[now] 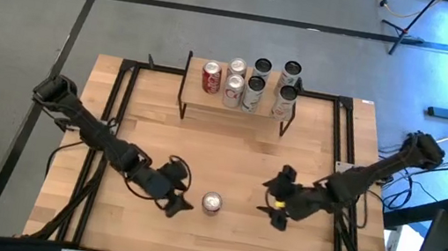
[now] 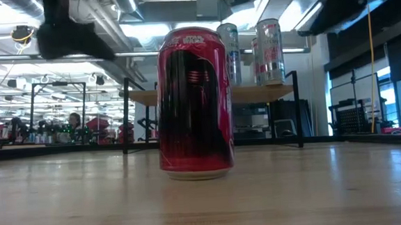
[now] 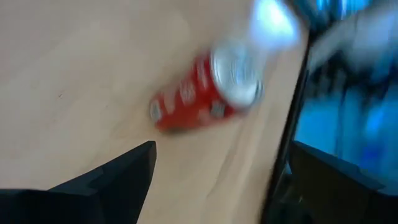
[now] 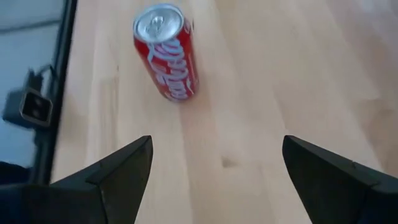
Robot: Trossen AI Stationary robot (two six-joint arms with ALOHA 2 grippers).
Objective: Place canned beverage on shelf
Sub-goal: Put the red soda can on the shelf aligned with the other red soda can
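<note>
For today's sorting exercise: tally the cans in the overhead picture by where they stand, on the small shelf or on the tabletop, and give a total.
Cans on the shelf: 7, one red can and six pale or silver cans
Cans on the tabletop: 1, the lone red can standing between the two grippers
Total: 8 cans

2 dark, near-black jointed arms, left arm point(image 1: 90, 128) and right arm point(image 1: 377, 175), each with black cables looped along the links. Left gripper point(image 1: 177, 204) and right gripper point(image 1: 276, 206): matte black wedge-shaped fingers; small yellow mark near right gripper.
</note>
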